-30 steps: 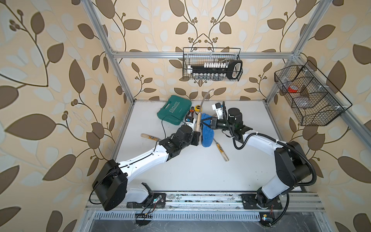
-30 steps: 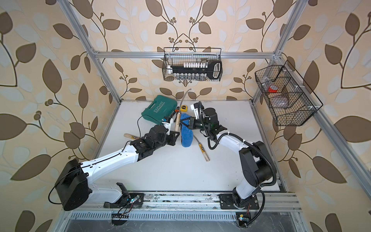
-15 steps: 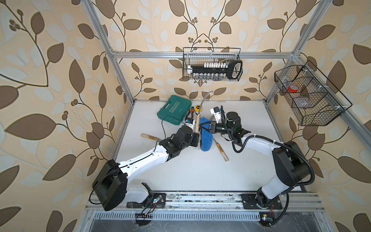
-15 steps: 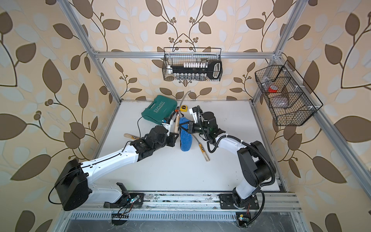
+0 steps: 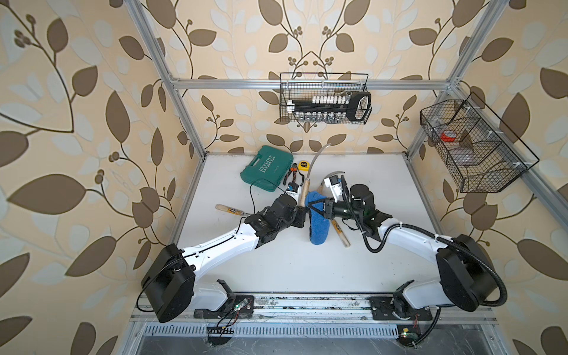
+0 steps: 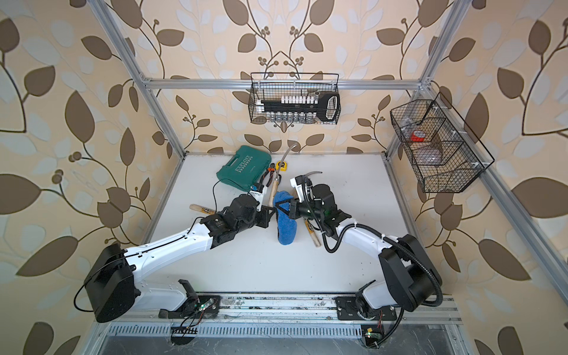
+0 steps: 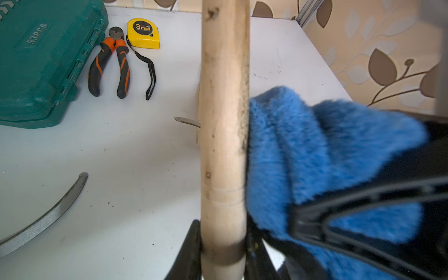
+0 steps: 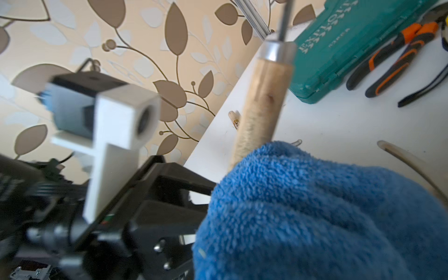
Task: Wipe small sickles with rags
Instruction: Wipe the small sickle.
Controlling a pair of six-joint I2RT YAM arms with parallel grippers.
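**STATUS: SICKLE AND RAG BOTH GRIPPED**

I see the left gripper [image 7: 223, 247] clamped on the butt of the held sickle [image 7: 224, 121], above mid-table [image 5: 276, 261], blade end raised toward the rear wall; the right gripper [image 5: 312, 205] pinches the blue rag [image 5: 318, 227], which touches that handle's side; a second sickle [image 5: 229, 209] lies beside the left arm; a third sickle [image 5: 339, 232] lies under the right arm.

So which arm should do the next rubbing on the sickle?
Right. The right gripper is shut on the blue rag, which touches the sickle on its wooden handle. The left gripper is busy holding that sickle by the handle's end.
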